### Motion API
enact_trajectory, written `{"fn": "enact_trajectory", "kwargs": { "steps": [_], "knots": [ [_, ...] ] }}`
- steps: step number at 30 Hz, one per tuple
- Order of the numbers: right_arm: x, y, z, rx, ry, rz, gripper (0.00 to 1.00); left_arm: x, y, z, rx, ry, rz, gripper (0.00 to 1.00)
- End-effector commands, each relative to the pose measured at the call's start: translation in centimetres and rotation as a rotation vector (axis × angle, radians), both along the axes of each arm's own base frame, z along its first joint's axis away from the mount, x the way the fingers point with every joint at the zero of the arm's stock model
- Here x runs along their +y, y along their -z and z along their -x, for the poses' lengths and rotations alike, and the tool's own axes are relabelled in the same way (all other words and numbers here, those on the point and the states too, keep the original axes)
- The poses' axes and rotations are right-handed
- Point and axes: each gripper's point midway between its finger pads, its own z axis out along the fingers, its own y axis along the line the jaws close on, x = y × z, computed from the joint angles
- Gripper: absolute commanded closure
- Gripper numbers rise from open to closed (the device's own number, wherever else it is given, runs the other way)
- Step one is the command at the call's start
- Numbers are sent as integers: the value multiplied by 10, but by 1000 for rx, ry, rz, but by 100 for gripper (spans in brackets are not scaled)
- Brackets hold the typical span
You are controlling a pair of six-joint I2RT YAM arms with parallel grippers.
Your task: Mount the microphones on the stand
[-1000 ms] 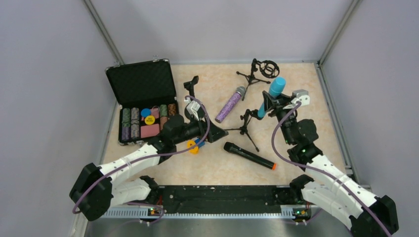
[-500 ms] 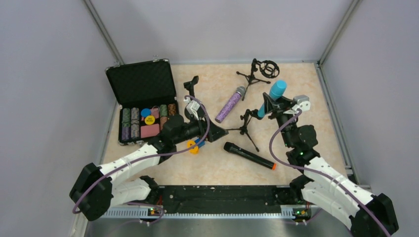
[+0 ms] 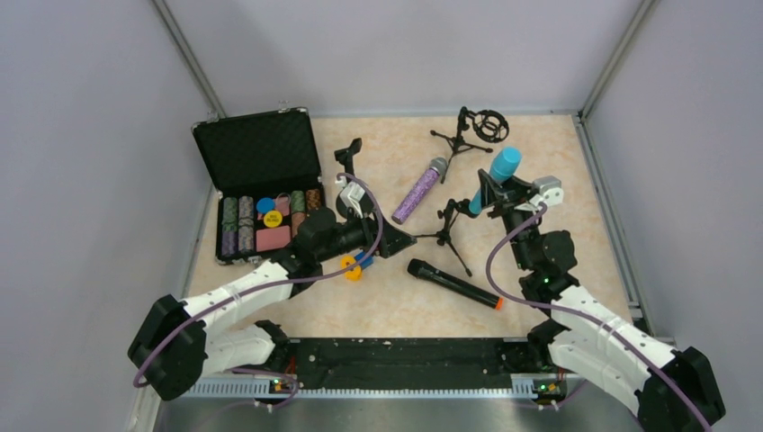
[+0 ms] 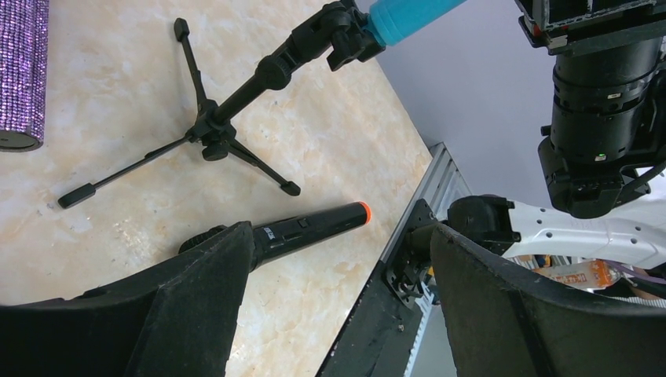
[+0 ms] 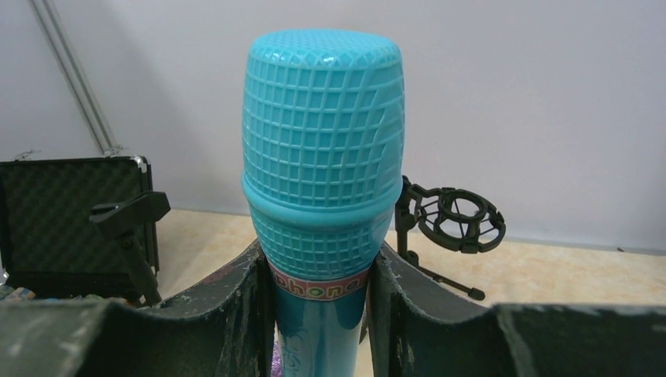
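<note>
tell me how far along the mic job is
Done: no microphone stands free in a stand. In hand: the right gripper is shut on the light-blue microphone, whose handle passes through the clip of the tripod stand. To do: the purple glitter microphone and the black microphone lie on the table, and the left gripper is open and empty.

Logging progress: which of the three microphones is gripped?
The light-blue microphone, clamped by the right gripper; the purple microphone and black microphone lie on the table.

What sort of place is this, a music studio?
Probably a robot test booth: plain grey walls box in a table, a left arm and right arm are bolted at its edge, and a purple microphone and poker chip case lie as props.
</note>
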Motion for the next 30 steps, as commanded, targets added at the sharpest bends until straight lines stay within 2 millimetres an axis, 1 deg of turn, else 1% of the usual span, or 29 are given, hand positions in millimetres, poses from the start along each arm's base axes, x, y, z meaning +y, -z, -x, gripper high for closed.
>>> {"fn": "enact_trajectory", "kwargs": {
  "steps": [1, 7, 11, 17, 20, 23, 24, 25, 27, 28, 30],
  "knots": [
    [0, 123, -6, 327, 25, 258, 100, -6, -32, -6, -73, 0, 68, 13],
    [-1, 140, -4, 363, 40, 275, 100, -7, -34, -8, -80, 0, 68, 13],
    [0, 148, -2, 378, 36, 272, 100, -8, -36, -8, -81, 4, 69, 13],
    [2, 150, -2, 385, 52, 310, 100, -7, -39, -9, -95, -1, 72, 13],
    [3, 149, -2, 392, 51, 310, 100, -7, -40, -10, -99, -3, 71, 13],
    [5, 140, 1, 388, 38, 269, 100, -10, -40, -11, -101, 6, 66, 13],
    [5, 134, 1, 384, 35, 255, 90, -10, -39, -11, -103, 10, 64, 13],
    [6, 129, 2, 384, 30, 236, 77, -11, -39, -11, -106, 14, 62, 13],
    [8, 118, 5, 384, 16, 190, 48, -13, -39, -12, -120, 22, 57, 12],
    [9, 112, 6, 383, 7, 170, 36, -13, -39, -13, -129, 23, 55, 12],
    [10, 105, 10, 394, -9, 141, 22, -14, -39, -16, -151, 20, 43, 12]
  ]
}}
